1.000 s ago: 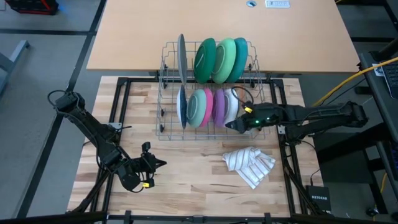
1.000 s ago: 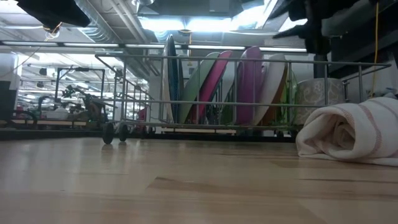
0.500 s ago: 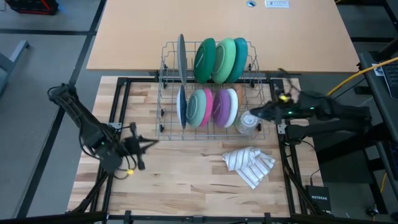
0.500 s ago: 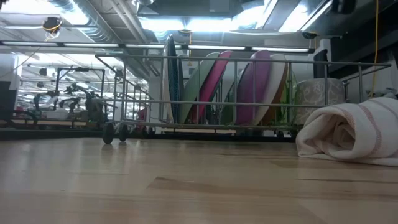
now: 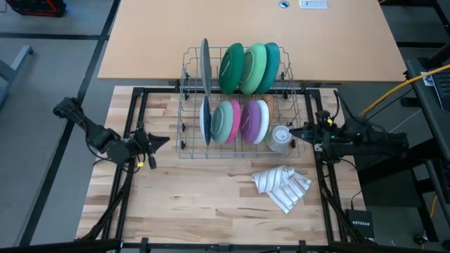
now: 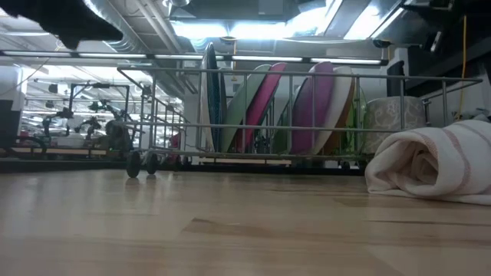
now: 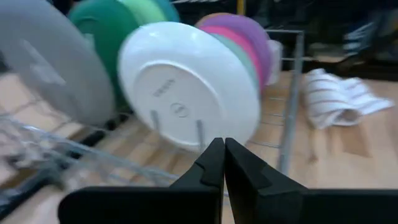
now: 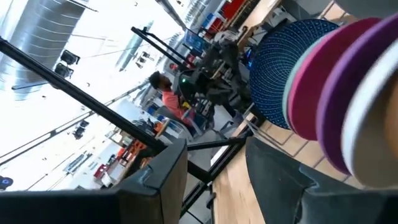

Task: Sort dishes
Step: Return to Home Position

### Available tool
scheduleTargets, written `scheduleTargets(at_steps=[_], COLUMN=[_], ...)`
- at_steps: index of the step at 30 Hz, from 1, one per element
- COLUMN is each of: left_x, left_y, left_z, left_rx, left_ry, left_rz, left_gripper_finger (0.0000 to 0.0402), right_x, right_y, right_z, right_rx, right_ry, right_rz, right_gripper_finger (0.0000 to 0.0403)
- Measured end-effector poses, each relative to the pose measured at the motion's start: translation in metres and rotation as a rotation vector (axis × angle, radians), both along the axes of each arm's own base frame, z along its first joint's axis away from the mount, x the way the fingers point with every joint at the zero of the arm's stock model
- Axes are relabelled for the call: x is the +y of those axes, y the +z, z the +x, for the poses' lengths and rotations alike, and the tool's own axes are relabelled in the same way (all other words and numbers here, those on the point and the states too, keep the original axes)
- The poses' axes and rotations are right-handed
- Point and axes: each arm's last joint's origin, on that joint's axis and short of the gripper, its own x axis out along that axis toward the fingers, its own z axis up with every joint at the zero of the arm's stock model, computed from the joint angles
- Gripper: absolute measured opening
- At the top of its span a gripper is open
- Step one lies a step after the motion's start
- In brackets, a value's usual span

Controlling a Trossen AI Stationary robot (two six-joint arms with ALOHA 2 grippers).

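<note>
Dishes (image 5: 239,119) are standing on edge in dish rack (image 5: 181,126), faces pointing left-right. Left gripper (image 5: 163,141) jaws are sitting closed, empty; right gripper (image 5: 295,131) jaws gaping, empty.

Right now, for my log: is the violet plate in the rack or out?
In. The violet plate stands on edge in the dish rack, between the pink plate and white plate.
</note>
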Motion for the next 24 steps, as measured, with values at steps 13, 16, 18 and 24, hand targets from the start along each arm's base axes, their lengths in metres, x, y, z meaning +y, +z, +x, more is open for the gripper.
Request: scheduleTargets(at_steps=[13,16,18,24], left_x=[0.033,0.038,0.041,0.045], left_y=[-0.029,-0.037,-0.039,-0.038], left_z=[0.007,0.005,0.003,-0.009], left_rx=[-0.164,-0.171,-0.182,-0.219], left_ry=[-0.256,-0.268,-0.271,-0.255], left_rz=[0.009,-0.025,-0.028,-0.005], left_gripper_finger=[0.0004,0.0004,0.0004,0.0004], right_x=[0.000,0.000,0.000,0.000], right_y=[-0.032,-0.038,-0.041,-0.044], right_z=[0.000,0.001,0.001,-0.007], right_rx=[0.011,-0.002,-0.009,-0.017], right_ry=[-0.005,-0.004,-0.007,-0.014], right_rz=[-0.026,-0.033,-0.052,-0.053], right_gripper_finger=[0.0166,0.0166,0.0166,0.0166])
